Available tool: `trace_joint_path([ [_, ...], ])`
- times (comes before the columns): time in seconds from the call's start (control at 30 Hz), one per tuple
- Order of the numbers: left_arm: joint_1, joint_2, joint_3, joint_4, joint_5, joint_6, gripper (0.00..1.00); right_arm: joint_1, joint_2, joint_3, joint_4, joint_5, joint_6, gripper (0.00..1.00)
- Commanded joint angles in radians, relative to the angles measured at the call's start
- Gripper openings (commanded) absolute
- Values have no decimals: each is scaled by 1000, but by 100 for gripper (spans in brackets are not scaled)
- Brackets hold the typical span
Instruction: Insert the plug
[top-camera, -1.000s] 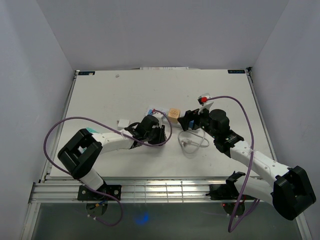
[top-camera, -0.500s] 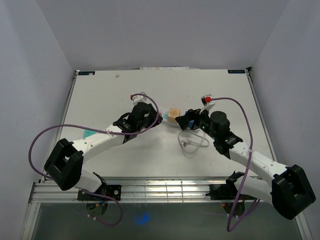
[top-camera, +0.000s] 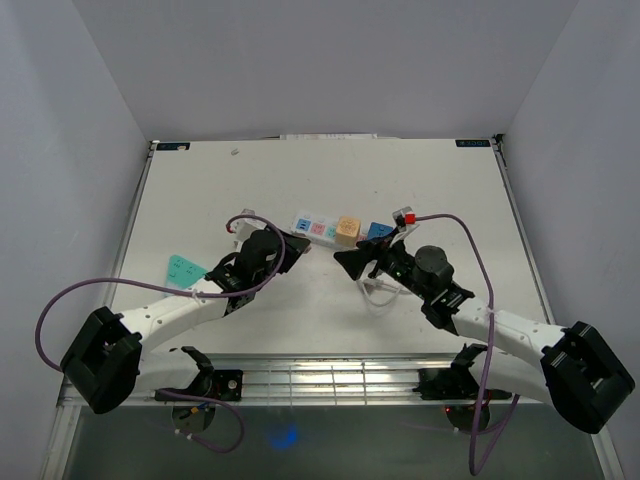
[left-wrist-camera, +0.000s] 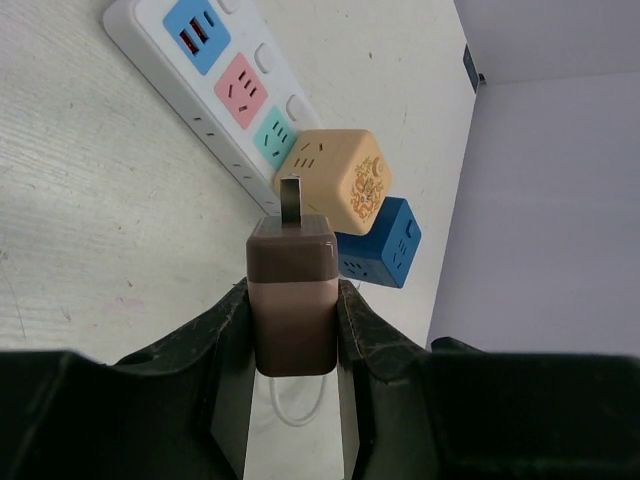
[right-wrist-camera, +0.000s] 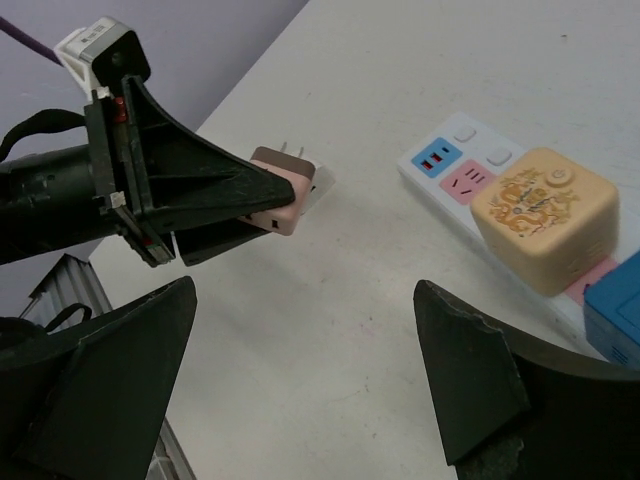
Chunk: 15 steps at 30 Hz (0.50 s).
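The plug (left-wrist-camera: 292, 300) is a small brown-and-pink adapter with its metal prongs pointing away. My left gripper (left-wrist-camera: 292, 318) is shut on its sides. Its prongs aim toward the white power strip (left-wrist-camera: 215, 70), a short gap away and just left of the strip's end. In the top view the left gripper (top-camera: 278, 246) sits left of the strip (top-camera: 316, 228). My right gripper (right-wrist-camera: 300, 370) stands open over bare table, facing the plug (right-wrist-camera: 288, 192) and holding nothing. It is near the strip's right half (top-camera: 355, 262).
A beige cube adapter (top-camera: 348, 229) and a blue cube adapter (top-camera: 377, 231) sit plugged into the strip's right part. A loose white cable (top-camera: 385, 293) lies under the right arm. A teal note (top-camera: 183, 268) lies at the left.
The left gripper, still holding the plug, has risen and moved slightly left, uncovering the strip. The right gripper has swung left and toward me.
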Motion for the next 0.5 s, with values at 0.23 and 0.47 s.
trace_joint_path([
  [0.23,4,-45,-50,61,53,-243,0,154,138,-3,285,129,-70,95],
  [0.47,3,-63,-68,71,113,-286,0,200,234,8,351,190,-88,95],
])
